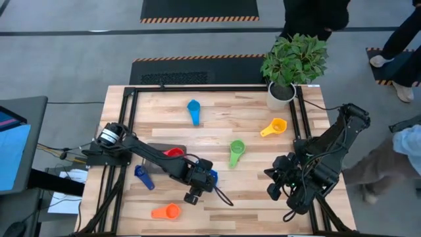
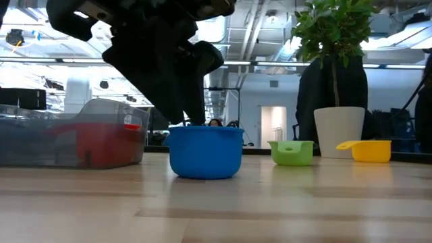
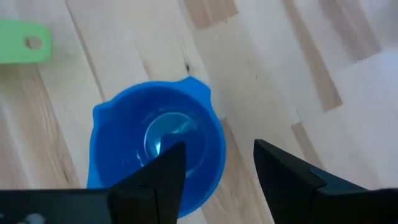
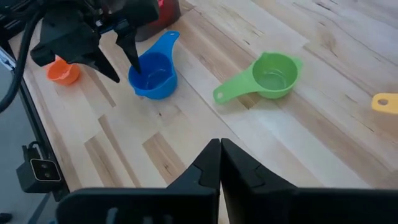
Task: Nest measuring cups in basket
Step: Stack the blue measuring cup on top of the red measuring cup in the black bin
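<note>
A blue measuring cup (image 3: 155, 140) stands upright on the table near the front middle, handle (image 4: 166, 41) toward the basket. My left gripper (image 3: 217, 149) is open and points down at it, one finger inside the bowl, one outside its wall. The grey basket (image 1: 158, 148) stands to the left and holds a red cup (image 1: 173, 153). Green (image 1: 236, 151), yellow (image 1: 274, 127), light blue (image 1: 193, 110), dark blue (image 1: 143, 176) and orange (image 1: 166, 211) cups lie loose on the table. My right gripper (image 4: 219, 144) hovers shut over the table's front right. My left gripper comes from above, slanting down, with one finger (image 4: 134, 62) inside the blue cup's bowl and the other finger (image 4: 107, 68) outside, across the wall toward the table's front. Whether either finger touches the wall I cannot tell. The cup rests on the table.
A white plant pot (image 1: 281, 92) stands at the table's far right corner. A black frame (image 1: 131, 131) runs along the table's edges. People stand beyond the far and right sides. Bare wood lies between the blue and green cups.
</note>
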